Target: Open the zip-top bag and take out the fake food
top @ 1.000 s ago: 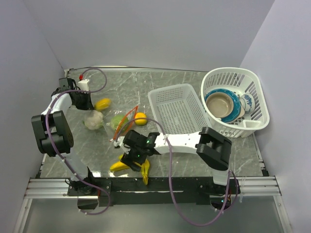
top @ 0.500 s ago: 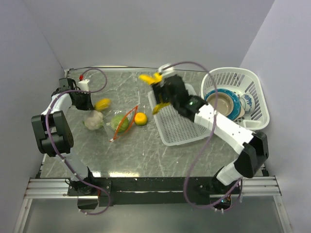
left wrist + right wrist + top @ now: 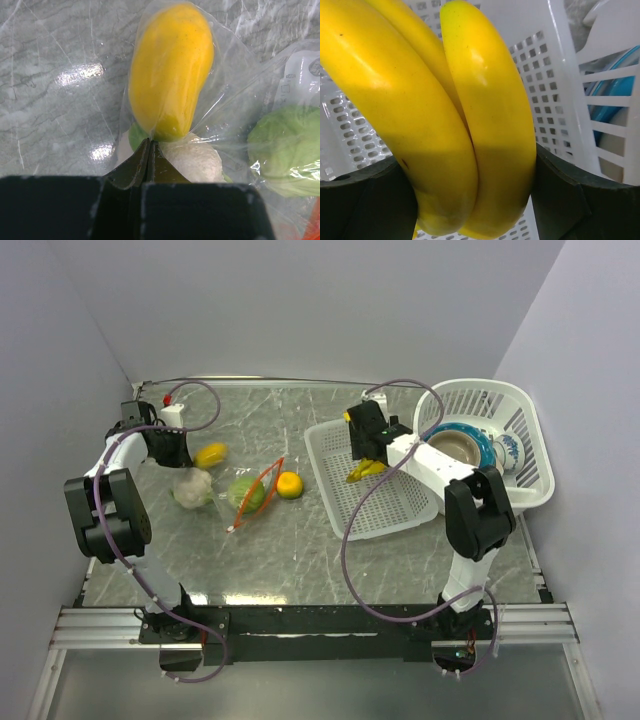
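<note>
The clear zip-top bag (image 3: 225, 480) lies on the table at left, its orange-red zip strip (image 3: 262, 483) towards the middle. It holds a yellow oval fruit (image 3: 211, 454), a white cauliflower (image 3: 193, 487) and a green leafy ball (image 3: 246, 491). An orange (image 3: 289, 484) lies at the bag's mouth. My left gripper (image 3: 172, 447) is shut on the bag's plastic (image 3: 225, 75) next to the yellow fruit (image 3: 170, 70). My right gripper (image 3: 364, 456) is shut on the yellow banana bunch (image 3: 366, 470), low over the white rectangular basket (image 3: 400, 505). The bananas (image 3: 445, 125) fill the right wrist view.
A round white basket (image 3: 520, 430) at the back right holds blue and tan bowls (image 3: 455, 455). It stands against the rectangular basket's right side. A small white box with cables (image 3: 172, 415) is part of my left arm, at its wrist. Walls enclose the table on three sides.
My right arm carried the banana bunch from the table's front edge up and back, then lowered it over the rectangular basket. The left arm and the bag have not moved.
</note>
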`<state>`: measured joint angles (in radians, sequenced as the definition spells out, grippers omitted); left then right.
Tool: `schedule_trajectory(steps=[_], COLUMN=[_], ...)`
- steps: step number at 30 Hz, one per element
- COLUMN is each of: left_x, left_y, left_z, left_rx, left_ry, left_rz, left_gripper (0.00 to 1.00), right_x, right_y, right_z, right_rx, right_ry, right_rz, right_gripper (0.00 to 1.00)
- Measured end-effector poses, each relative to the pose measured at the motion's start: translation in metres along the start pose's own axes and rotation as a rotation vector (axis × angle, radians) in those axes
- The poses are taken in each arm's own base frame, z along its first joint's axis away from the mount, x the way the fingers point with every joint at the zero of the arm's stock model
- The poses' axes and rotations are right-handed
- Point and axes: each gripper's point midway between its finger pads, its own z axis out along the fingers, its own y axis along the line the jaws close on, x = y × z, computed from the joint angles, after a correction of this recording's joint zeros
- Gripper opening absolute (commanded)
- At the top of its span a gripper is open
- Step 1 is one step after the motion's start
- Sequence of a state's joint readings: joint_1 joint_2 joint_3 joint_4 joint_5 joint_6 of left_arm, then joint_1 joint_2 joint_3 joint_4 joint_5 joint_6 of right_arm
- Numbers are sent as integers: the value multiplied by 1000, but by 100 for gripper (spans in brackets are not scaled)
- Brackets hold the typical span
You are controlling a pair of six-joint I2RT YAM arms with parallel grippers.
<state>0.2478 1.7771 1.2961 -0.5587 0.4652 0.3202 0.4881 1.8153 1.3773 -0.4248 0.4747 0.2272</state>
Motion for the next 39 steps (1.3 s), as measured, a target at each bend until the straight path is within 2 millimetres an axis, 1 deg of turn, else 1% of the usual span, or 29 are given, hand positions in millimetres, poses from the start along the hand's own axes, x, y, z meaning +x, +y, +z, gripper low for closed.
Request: schedule_trajectory(steps=[1, 2, 3, 4, 5, 8, 10, 12, 14, 16, 17, 18, 19, 20, 21, 23, 25, 27, 28, 31, 33, 35, 39], left_x=[0, 0, 0, 0, 0, 0, 0, 0, 0, 0, 0, 0, 0, 0, 0, 0, 0, 0, 0, 0, 0, 0, 1], left_y=[0, 0, 0, 0, 0, 0, 0, 0, 0, 0, 0, 0, 0, 0, 0, 0, 0, 0, 0, 0, 0, 1, 2], left_z=[0, 0, 0, 0, 0, 0, 0, 0, 0, 0, 0, 0, 0, 0, 0, 0, 0, 0, 0, 0, 0, 0, -1], left_rx=[0, 0, 0, 0, 0, 0, 0, 0, 0, 0, 0, 0, 0, 0, 0, 0, 1, 1, 1, 0, -1, -2, -4], left_ry=[0, 0, 0, 0, 0, 0, 0, 0, 0, 0, 0, 0, 0, 0, 0, 0, 0, 0, 0, 0, 1, 1, 0], left_rz=[0, 0, 1, 1, 1, 4, 4, 4, 4, 4, 4, 3, 3, 3, 3, 3, 3, 3, 3, 4, 4, 6, 6], left_gripper=[1, 1, 1, 1, 1, 1, 1, 1, 1, 1, 1, 1, 1, 1, 1, 1, 1, 1, 1, 1, 1, 1, 1], right_x=[2, 2, 0, 0, 0, 0, -2, -8, -20, -33, -38, -42, -45, -46, -45, -35, -18, -1, 9, 32, 41, 43, 39], right_y=[1, 2, 3, 4, 4, 3, 0, -3, -8, -7, -3, 3, 13, 30, 44, 83, 122, 150, 163, 184, 195, 206, 226], right_z=[1, 2, 2, 1, 1, -2, -7, -20, -39, -62, -72, -83, -96, -110, -120, -140, -154, -156, -152, -135, -124, -116, -106], right_rx=[1, -2, -6, -7, -7, -4, -3, -8, -16, -38, -55, -74, -104, -146, -184, -283, -386, -459, -484, -516, -527, -531, -540], right_ry=[11, 16, 15, 17, 18, 17, 9, -12, -57, -109, -132, -158, -184, -212, -227, -243, -235, -208, -186, -118, -83, -60, -50], right_rz=[4, 11, 20, 26, 36, 61, 69, 80, 100, 110, 109, 99, 78, 45, 19, -56, -133, -190, -218, -269, -287, -290, -276], right_gripper=[41, 68, 78, 86, 99, 100, 100, 100, 100, 100, 100, 100, 100, 100, 100, 100, 100, 100, 100, 100, 100, 100, 100])
